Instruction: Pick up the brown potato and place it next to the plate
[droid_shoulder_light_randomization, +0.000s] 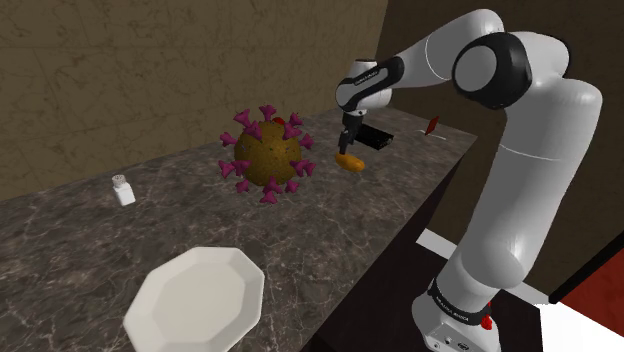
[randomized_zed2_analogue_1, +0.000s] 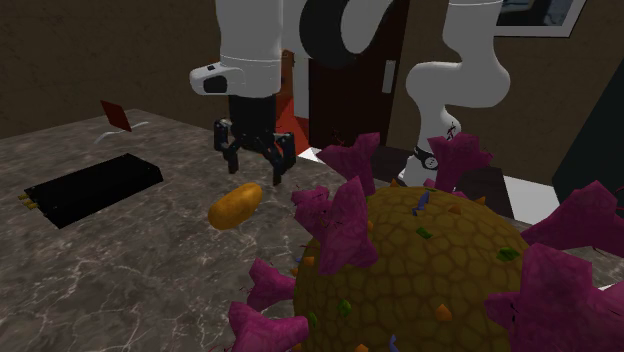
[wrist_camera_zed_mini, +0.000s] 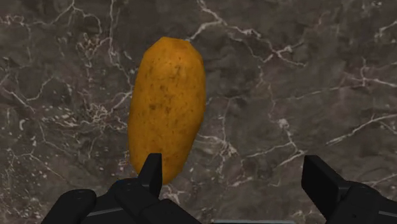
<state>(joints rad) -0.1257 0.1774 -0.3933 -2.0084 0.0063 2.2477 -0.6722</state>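
Worktop (droid_shoulder_light_randomization: 80, 250): dark stone, marble-looking, with thin white veins running all over it.
Potato (wrist_camera_zed_mini: 167, 108): long oval, more orange-brown than plain brown, with a smooth skin and little dark specks. It's lying flat on the worktop right under the hand, between the spiky ball and the black tray.
Hand (wrist_camera_zed_mini: 234, 168): all black and blocky, with the fingers spread wide and nothing in them. It hangs just above the potato, which lines up with one finger rather than the middle of the gap.
Plate (droid_shoulder_light_randomization: 195, 300): plain white with a many-sided rim, well apart from the potato at the near end of the worktop.
Spiky ball (droid_shoulder_light_randomization: 266, 155): olive-brown and round, with a scaly pattern and chunky purple spikes. It's near the potato.
Black tray (randomized_zed2_analogue_1: 90, 187): flat, matte rectangle just past the hand.
Shaker (droid_shoulder_light_randomization: 123, 190): small and white, off by the wall.
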